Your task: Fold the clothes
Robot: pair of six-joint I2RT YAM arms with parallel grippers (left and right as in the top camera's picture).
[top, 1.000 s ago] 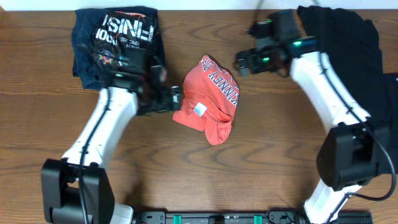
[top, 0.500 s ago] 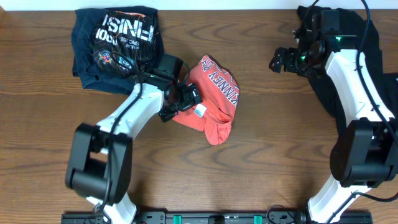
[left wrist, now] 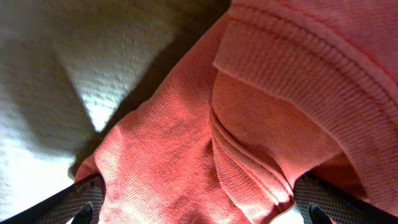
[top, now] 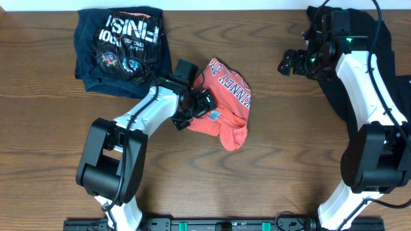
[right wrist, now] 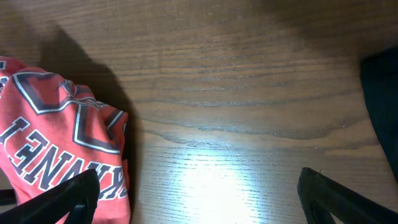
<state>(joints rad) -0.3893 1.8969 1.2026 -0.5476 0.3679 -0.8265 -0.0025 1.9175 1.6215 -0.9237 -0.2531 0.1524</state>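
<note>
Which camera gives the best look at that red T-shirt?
The overhead view: it shows nearly the whole crumpled red T-shirt. The left wrist view shows only close-up fabric; the right wrist view catches just its lettered edge.

The coral-red T-shirt (top: 228,96) lies crumpled in a heap (dark white-edged lettering facing up), its lower end bunched.

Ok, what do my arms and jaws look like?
The left arm and right arm have white tubular links, black joints and bases, with a thin black cable along each. Green lights glow at the right wrist. The jaws are dark, textured.
</note>
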